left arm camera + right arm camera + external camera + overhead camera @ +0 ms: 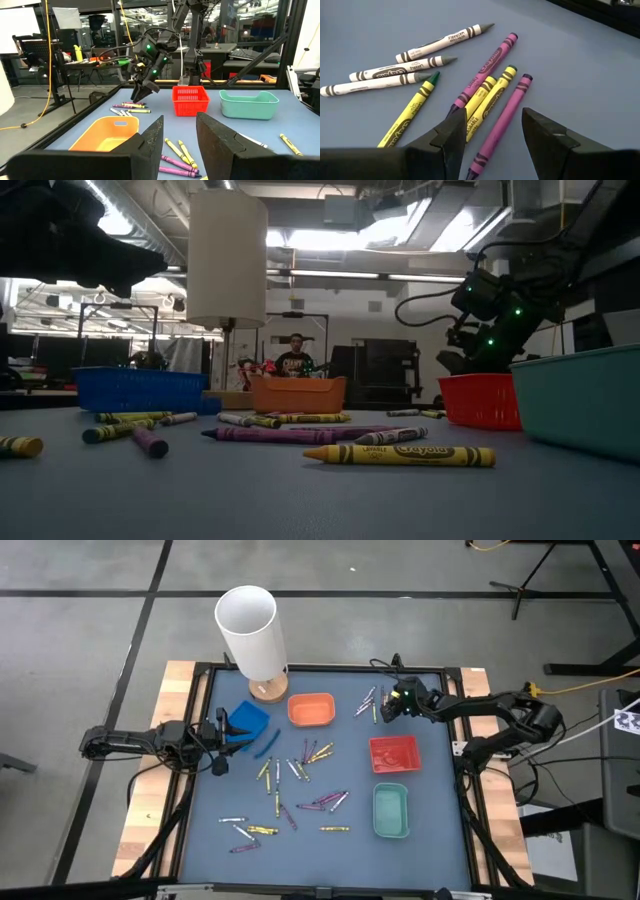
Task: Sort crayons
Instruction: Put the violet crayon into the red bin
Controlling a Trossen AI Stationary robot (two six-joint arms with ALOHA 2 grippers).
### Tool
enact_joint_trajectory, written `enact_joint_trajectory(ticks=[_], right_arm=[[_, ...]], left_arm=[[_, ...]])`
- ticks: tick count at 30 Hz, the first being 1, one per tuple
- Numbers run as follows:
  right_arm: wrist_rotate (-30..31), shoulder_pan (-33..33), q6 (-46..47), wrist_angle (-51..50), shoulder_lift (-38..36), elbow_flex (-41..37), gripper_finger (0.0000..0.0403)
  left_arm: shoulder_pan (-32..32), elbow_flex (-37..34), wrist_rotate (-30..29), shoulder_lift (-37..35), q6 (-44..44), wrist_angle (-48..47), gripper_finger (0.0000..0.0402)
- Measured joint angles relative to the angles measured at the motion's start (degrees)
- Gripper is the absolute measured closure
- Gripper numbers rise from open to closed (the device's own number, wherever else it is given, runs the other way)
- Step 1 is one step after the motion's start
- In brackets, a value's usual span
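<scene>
Dark and about half open, my right end effector [487, 135] hangs just above a small cluster of thin wax crayons [485, 90] — yellow, magenta and grey-white — near the tabletop's [430, 850] far edge, between the orange plastic tray [311, 709] and my arm. A red mesh tray [394, 753] sits close by. Most other crayons lie scattered across the middle. My left end effector [222, 732], parted and empty, waits beside the blue tray [247, 718].
</scene>
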State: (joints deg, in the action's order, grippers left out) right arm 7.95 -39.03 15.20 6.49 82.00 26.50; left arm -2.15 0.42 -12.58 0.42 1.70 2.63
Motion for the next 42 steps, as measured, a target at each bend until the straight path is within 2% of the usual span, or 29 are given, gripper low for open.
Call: enact_joint_trajectory(ticks=[9,16,35,42], right_arm=[[0.18,0.00,-0.01,-0.12,0.00,0.00,0.0215],[3.51,0.00,-0.04,-0.86,0.00,-0.02,0.0215],[1.94,0.00,-0.04,-3.78,0.06,-0.02,0.0215],[1.88,0.07,0.00,-2.83,3.71,0.13,0.0215]], left_arm=[[-0.02,0.00,0.00,0.00,0.00,0.00,0.0300],[-0.01,0.01,0.00,-0.01,0.01,0.00,0.0300],[0.00,0.01,0.00,0.01,0.01,0.00,0.0300],[0.00,0.01,0.00,0.01,0.01,0.00,0.0300]])
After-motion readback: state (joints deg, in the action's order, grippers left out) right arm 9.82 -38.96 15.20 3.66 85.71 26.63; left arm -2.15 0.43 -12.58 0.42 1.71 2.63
